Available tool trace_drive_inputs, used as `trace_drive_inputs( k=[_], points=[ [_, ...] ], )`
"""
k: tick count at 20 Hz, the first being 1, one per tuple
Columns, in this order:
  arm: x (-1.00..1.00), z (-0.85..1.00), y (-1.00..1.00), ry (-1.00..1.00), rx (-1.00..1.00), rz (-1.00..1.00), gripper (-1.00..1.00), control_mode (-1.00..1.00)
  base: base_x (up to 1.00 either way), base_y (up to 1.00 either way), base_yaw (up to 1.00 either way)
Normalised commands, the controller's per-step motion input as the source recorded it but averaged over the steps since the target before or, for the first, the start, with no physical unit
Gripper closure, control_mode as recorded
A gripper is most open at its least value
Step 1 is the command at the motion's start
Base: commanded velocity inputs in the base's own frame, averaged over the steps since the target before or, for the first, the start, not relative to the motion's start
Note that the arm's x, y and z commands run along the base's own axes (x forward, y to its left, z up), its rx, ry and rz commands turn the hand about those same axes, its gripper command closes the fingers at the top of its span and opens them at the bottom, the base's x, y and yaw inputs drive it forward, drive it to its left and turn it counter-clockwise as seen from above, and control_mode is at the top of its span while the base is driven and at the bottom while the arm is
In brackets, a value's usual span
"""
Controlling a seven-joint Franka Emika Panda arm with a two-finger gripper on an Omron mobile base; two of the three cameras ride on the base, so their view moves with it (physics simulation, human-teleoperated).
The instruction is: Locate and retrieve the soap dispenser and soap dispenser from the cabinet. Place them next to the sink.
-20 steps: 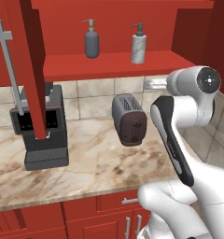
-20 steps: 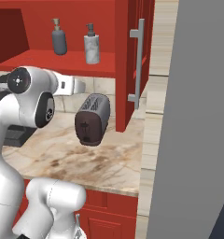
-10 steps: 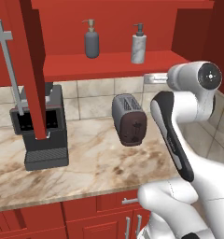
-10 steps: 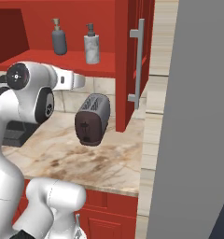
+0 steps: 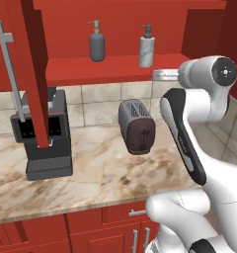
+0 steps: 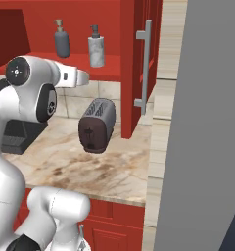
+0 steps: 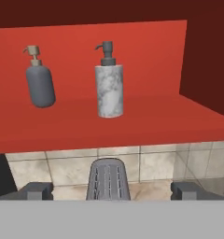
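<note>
Gripper (image 7: 112,191) spread wide, empty, below the shelf (image 7: 132,121) edge. Marbled dispenser (image 7: 109,84) stands tall; a high or off-centre reach likely topples it toward grey dispenser (image 7: 40,79).

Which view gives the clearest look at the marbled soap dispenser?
The hand view: the marbled soap dispenser stands near centre, large and whole, upright on the red shelf. Both base views show it smaller and farther off, beside the dark grey dispenser.

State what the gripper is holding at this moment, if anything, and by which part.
Nothing. The gripper is open and empty, short of the shelf; both soap dispensers stand untouched on it.
</note>
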Motion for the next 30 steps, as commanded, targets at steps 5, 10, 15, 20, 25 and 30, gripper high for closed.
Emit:
trace_drive_inputs(
  k=[5,10,15,20,25,30],
  points=[
    [0.08,0.24,-0.02,-0.02,0.03,0.00,-1.00,-1.00,0.00,0.00,0.00],
    [0.19,0.12,0.00,0.00,0.00,-0.03,-1.00,-1.00,0.00,0.00,0.00],
    [0.26,0.02,-0.01,0.01,0.00,0.00,-1.00,-1.00,0.00,0.00,0.00],
    [0.20,0.00,-0.01,0.03,0.00,0.00,-1.00,-1.00,0.00,0.00,0.00],
    [0.35,0.00,0.00,0.00,-0.01,0.00,-1.00,-1.00,0.00,0.00,0.00],
    [0.35,0.00,0.00,0.00,0.00,0.02,-1.00,-1.00,0.00,0.00,0.00]
  ],
)
